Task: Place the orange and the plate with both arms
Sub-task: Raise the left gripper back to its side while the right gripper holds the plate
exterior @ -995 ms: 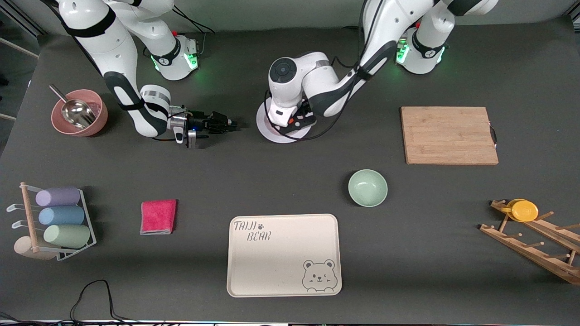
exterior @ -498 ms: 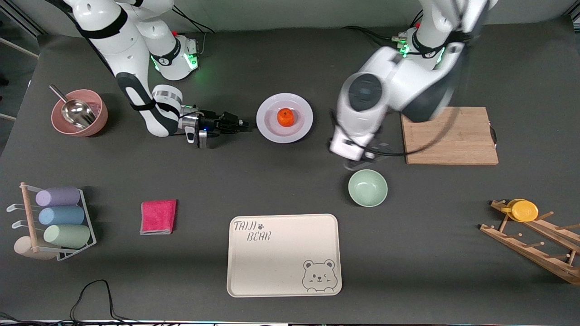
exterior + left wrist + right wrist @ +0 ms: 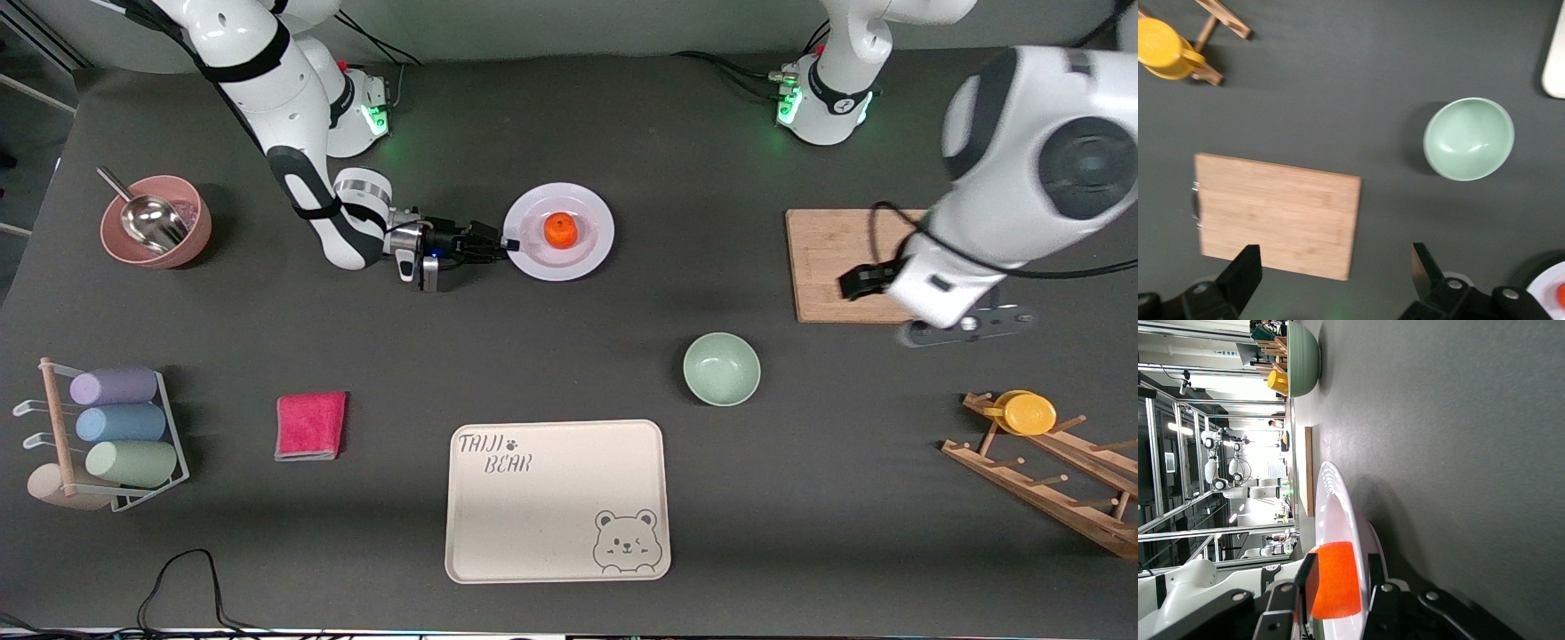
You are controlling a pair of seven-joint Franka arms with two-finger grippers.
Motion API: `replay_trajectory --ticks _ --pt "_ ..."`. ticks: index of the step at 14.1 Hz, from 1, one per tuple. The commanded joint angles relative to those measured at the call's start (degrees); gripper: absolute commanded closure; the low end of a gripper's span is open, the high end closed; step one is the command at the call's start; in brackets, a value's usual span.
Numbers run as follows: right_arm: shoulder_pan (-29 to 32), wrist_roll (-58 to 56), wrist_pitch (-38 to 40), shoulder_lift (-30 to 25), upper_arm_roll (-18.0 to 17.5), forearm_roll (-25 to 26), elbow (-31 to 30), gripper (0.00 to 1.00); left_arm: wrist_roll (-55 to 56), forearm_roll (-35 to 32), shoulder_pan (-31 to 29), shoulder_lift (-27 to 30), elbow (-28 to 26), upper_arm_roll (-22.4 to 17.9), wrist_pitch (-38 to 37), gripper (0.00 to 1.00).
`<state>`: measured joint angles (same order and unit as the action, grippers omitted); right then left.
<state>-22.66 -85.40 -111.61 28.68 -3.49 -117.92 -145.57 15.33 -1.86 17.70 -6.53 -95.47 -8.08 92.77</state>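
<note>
Now the plate [image 3: 558, 232] rests on the worktop [image 3: 569, 356], orange [image 3: 560, 229] on its centre. Right gripper [image 3: 503, 246] meets the plate's rim, fingers [image 3: 1288, 607] straddling it. Left gripper [image 3: 1335, 280] hangs apart from the plate, over the cutting board [image 3: 880, 265], fingers spread, empty.

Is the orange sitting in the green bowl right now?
No: in the front view the orange rests on the white plate, while the green bowl nearer the camera holds nothing.
</note>
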Motion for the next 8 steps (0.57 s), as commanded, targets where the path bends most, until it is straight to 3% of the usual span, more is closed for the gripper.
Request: replay_trajectory --ticks 1,2,3,5,8 --pt "-0.4 -1.8 -0.3 1.0 -0.1 -1.7 0.9 0.82 -7.7 0.6 -3.4 1.4 0.3 -1.9 -1.4 0.0" --pt "-0.4 -1.8 -0.3 0.9 -0.1 -1.7 0.9 1.0 -7.9 0.4 -5.0 1.3 1.4 -1.6 -1.4 0.0" --pt "-0.3 -1.8 -0.2 0.9 -0.1 -1.7 0.9 1.0 -8.0 0.4 -7.2 1.2 2.2 -1.0 -1.3 0.0" --pt "0.1 -1.5 0.2 0.5 -0.1 -1.7 1.0 1.0 -9.3 0.0 -14.5 1.2 4.0 5.4 -1.4 0.0" --pt "1.9 0.9 0.3 -2.7 -0.1 -1.5 1.2 1.0 -10.1 -0.2 -15.0 1.1 5.9 6.0 -1.6 0.0"
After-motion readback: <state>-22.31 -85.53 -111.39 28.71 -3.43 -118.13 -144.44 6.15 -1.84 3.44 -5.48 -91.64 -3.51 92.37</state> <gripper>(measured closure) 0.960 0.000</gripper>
